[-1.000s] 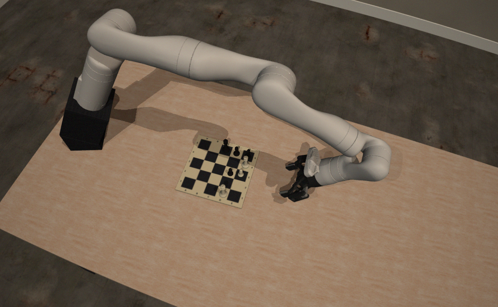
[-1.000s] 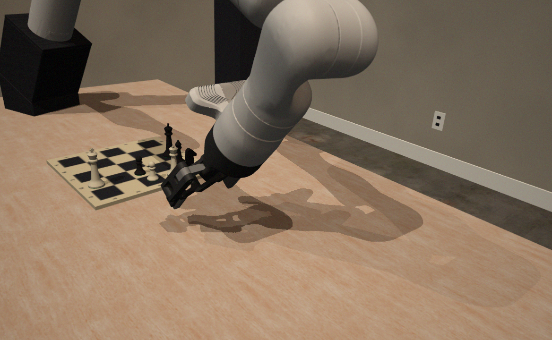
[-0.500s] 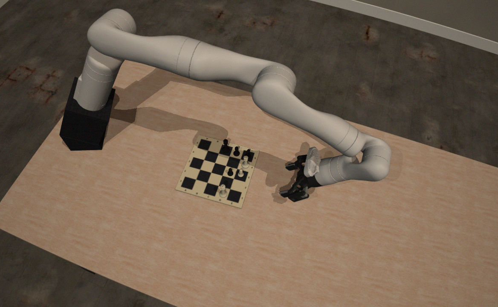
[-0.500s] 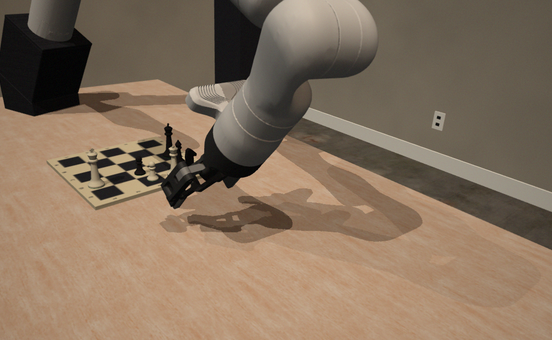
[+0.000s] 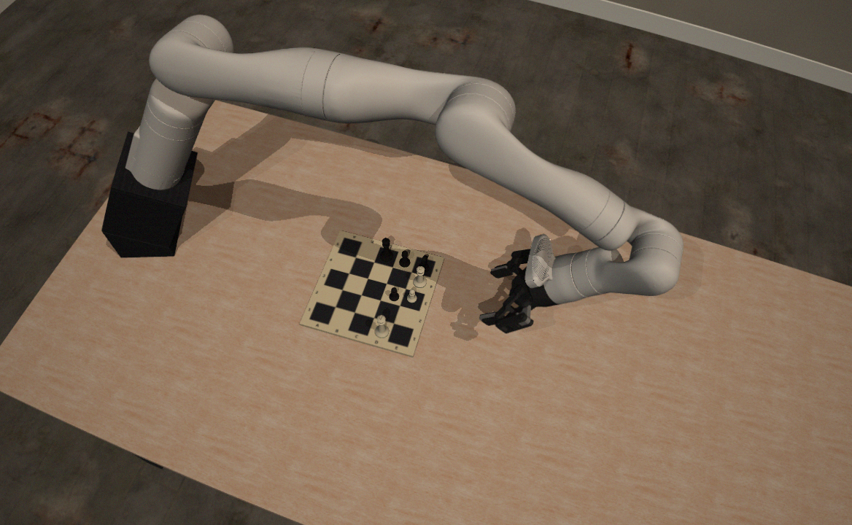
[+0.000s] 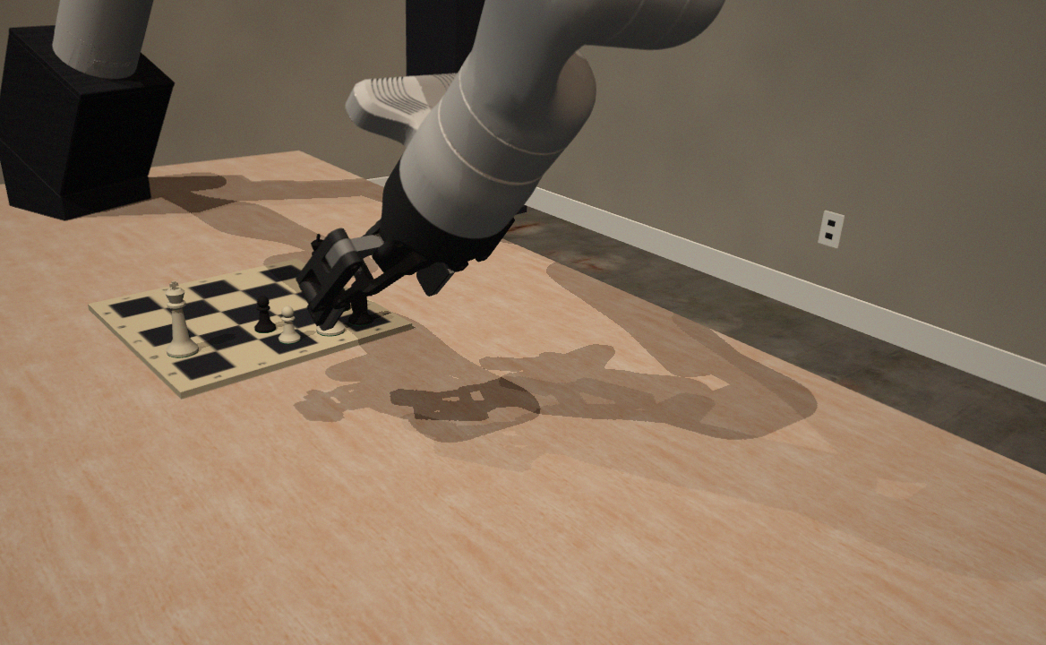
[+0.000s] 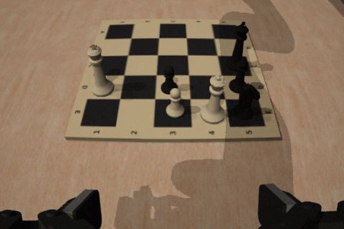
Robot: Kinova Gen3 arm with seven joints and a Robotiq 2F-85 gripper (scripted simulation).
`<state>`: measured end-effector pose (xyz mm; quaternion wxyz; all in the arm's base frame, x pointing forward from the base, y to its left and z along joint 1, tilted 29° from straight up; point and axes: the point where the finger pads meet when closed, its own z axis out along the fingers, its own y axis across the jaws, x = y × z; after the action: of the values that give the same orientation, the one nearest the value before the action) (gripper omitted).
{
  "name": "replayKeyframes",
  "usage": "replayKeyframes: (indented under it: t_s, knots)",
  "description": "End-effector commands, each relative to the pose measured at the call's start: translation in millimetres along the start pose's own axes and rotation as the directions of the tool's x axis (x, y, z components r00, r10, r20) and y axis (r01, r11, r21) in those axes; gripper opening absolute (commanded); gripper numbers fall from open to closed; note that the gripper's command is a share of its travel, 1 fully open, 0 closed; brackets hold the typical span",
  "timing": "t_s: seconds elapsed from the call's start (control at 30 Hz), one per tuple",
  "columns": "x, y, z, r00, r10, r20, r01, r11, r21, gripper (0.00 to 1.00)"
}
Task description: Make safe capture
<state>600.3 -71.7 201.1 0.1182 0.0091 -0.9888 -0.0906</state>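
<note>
The small chessboard (image 5: 373, 293) lies on the wooden table. In the wrist view a white king (image 7: 99, 71) stands at the left. A black pawn (image 7: 168, 79) stands just behind a white pawn (image 7: 175, 102). A white queen (image 7: 214, 99) stands beside a black knight (image 7: 248, 100), with a black bishop (image 7: 239, 76) and a black king (image 7: 239, 45) behind the knight. All pieces are upright. My gripper (image 5: 495, 293) is open and empty, held low over the table off the board's right side, fingers pointing at the board. In the exterior view the gripper (image 6: 326, 280) hides the queen and knight.
The arm's black base block (image 5: 145, 212) stands at the table's far left corner. The arm's shadow falls across the board's right edge and the table beside it. A wall with a socket (image 6: 829, 227) runs behind the table.
</note>
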Motion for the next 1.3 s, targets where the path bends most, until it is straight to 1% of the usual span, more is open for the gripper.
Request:
replayKeyframes:
  t_s: [0.0,0.07,0.17,0.5,0.7,0.83,1.0,1.07,1.27]
  knots:
    - [10,1,-21.3,1.000,0.000,0.019,0.000,1.000,0.002,1.00]
    - [16,2,-28.5,1.000,0.000,0.019,0.000,1.000,0.002,1.00]
    - [21,2,-33.6,1.000,0.000,0.019,0.000,1.000,0.002,1.00]
    - [20,2,-31.1,1.000,0.002,0.015,-0.002,1.000,0.001,1.00]
    - [19,5,-30.7,0.999,0.020,0.026,-0.020,1.000,-0.001,1.00]
    - [17,11,-30.0,0.998,0.052,0.044,-0.052,0.999,-0.007,1.00]
    - [14,22,-28.4,0.990,0.119,0.080,-0.117,0.993,-0.023,1.00]
    - [14,22,-28.4,0.990,0.119,0.080,-0.117,0.993,-0.023,1.00]
    - [11,41,-25.1,0.960,0.242,0.138,-0.235,0.970,-0.065,1.00]
